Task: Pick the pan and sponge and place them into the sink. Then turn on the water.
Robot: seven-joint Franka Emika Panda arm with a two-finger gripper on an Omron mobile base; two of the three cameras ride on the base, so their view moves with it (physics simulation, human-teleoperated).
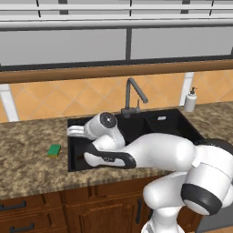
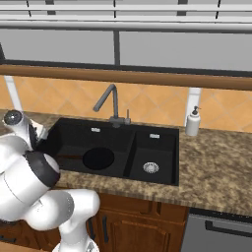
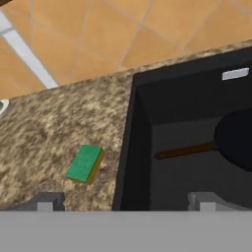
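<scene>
Pan (image 2: pixel 98 158): lies flat on the floor of the large basin, round and black; its thin brown handle (image 3: pixel 184 150) points to 9 o'clock in the hand view, toward the basin's left wall.
Sponge (image 1: pixel 54 150): green top, yellow edge showing, on the granite counter (image 1: pixel 27 154) just beside the sink's left rim, at 9 o'clock from the basin in the left base view; nothing touches it.
Sink (image 2: pixel 162 177): black double basin set into the counter, large basin on the left, smaller one on the right with a round silver drain (image 2: pixel 150 167).
Gripper (image 3: pixel 125 202): two grey fingertips rise at 6 o'clock in the hand view, spread wide apart, one over the counter and the other over the basin, with the sink's left rim between them; nothing is held.
Arm: white, reaching over the front left of the sink in the left base view, with the hand above the rim between sponge and basin.
Faucet (image 1: pixel 134 96): dark grey gooseneck at 12 o'clock behind the sink; no stream visible from its spout.
Soap dispenser (image 2: pixel 192 121): white bottle on the counter at 2 o'clock from the sink.
</scene>
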